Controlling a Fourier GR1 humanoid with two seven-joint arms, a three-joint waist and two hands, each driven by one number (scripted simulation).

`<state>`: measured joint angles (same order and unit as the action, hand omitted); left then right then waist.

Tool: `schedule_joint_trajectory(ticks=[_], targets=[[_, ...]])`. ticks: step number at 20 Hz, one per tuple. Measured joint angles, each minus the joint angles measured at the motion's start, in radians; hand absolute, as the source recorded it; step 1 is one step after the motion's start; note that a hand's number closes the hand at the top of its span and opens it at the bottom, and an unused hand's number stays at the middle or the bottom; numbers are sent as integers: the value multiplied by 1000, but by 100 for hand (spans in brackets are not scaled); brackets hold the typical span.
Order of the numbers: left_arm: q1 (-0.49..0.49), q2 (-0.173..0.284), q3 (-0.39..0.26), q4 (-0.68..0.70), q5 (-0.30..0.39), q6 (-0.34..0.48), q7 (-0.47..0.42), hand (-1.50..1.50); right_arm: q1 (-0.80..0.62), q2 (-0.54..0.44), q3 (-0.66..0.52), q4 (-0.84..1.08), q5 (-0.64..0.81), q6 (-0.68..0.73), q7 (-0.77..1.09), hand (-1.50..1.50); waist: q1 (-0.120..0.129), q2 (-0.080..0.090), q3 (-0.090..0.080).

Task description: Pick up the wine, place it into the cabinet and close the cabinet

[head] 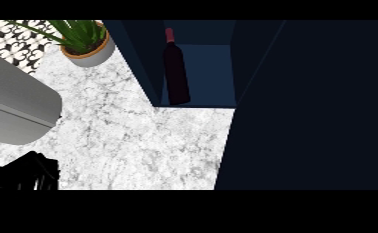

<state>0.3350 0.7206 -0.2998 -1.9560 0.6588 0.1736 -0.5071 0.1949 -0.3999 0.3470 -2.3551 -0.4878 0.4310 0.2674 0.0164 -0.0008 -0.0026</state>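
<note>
One wine bottle (175, 72) is standing inside the cabinet (203, 67) as I'm watching, potted plant (85, 39) sitting left on the bench (133, 137), door (303, 107) blocking the right, and I cannot tell the left robot hand (29, 174) state.

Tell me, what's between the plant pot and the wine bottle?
In the head view, the cabinet's dark blue side wall stands between the potted plant and the wine bottle, which is inside the cabinet. A bit of marble counter shows beside the pot.

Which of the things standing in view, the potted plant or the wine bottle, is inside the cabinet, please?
The wine bottle: it stands inside the dark blue cabinet, while the potted plant stands outside on the marble counter.
</note>
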Motion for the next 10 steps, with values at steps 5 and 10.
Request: schedule_joint_trajectory(ticks=[5, 10], targets=[[31, 5, 45, -2, 12, -52, -3, 150, -185, 109, 113, 14, 5, -117, 118, 150, 0, 0, 1], [50, -4, 81, -17, 12, -71, 19, 150, -398, 244, 185, 55, 35, -245, 262, 150, 0, 0, 1]])
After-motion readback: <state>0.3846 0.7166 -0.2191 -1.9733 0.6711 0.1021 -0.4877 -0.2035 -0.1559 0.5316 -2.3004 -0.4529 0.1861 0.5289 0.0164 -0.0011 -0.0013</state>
